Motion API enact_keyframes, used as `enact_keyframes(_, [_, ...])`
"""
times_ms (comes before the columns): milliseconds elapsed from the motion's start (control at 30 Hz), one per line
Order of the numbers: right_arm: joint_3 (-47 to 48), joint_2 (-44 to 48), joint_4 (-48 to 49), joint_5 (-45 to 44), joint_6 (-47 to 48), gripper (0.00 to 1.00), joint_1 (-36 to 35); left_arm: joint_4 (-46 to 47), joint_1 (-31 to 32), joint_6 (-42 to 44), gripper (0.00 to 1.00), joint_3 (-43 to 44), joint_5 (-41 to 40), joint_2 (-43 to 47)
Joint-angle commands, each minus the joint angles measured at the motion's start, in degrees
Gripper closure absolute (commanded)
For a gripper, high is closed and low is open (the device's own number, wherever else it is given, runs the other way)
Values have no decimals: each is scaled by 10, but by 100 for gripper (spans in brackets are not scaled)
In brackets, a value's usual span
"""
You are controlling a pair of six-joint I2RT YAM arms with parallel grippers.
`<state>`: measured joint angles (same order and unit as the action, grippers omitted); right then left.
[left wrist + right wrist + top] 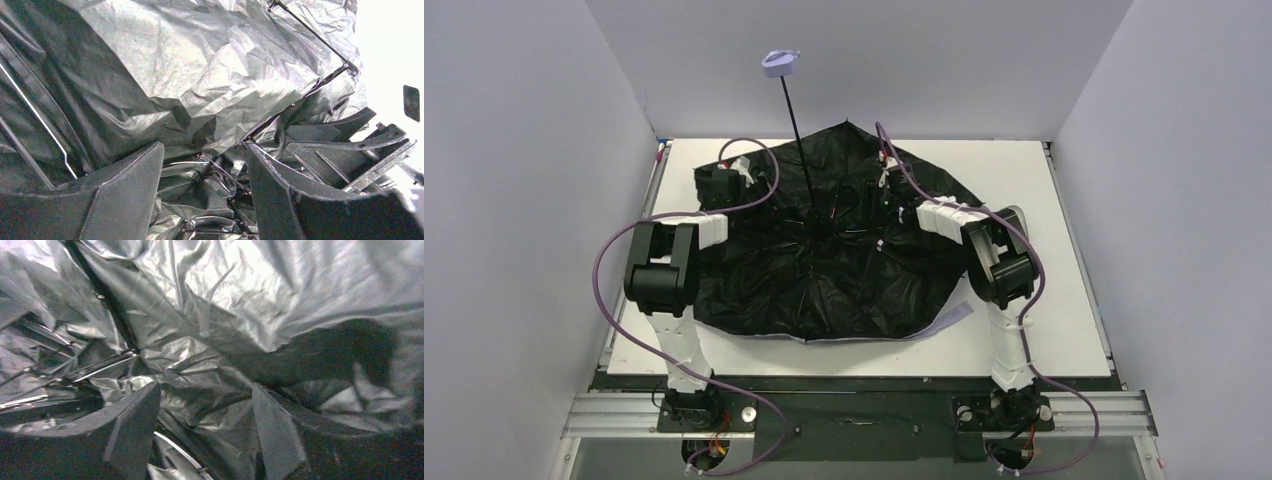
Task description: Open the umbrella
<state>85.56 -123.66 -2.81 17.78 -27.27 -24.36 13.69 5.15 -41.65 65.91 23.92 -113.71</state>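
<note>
The umbrella lies spread open and upside down on the table, with the black inside of its canopy facing up. Its thin black shaft points up toward the back, with the lavender handle at the top. My left gripper is over the canopy's back left edge. In the left wrist view it is open over crumpled fabric and thin metal ribs. My right gripper is over the back right part of the canopy, right of the shaft. In the right wrist view it is open over wrinkled fabric.
The white table board shows around the canopy, widest at the right. A pale lavender strip pokes out under the canopy's front right edge. White walls enclose the left, back and right. The arm bases stand on a metal rail at the near edge.
</note>
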Motion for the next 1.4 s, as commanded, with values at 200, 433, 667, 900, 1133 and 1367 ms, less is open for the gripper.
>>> enact_keyframes(200, [-55,39,-47,-49,28,33,21,-72,-58,36,37,-12,-40,0])
enact_keyframes(433, [-22,84,28,95,48,37,9,-8,-63,87,37,-20,50,47])
enact_keyframes(667, [32,109,77,152,-20,41,-8,-6,-62,93,40,-23,104,148])
enact_keyframes(900, [-35,164,-23,210,16,45,-31,-142,-62,84,44,-102,111,262])
enact_keyframes(1133, [-116,169,-106,211,79,46,-17,-173,-70,82,44,-210,95,274])
enact_keyframes(1367, [-133,126,-182,178,210,47,30,-246,-119,118,45,-169,51,152])
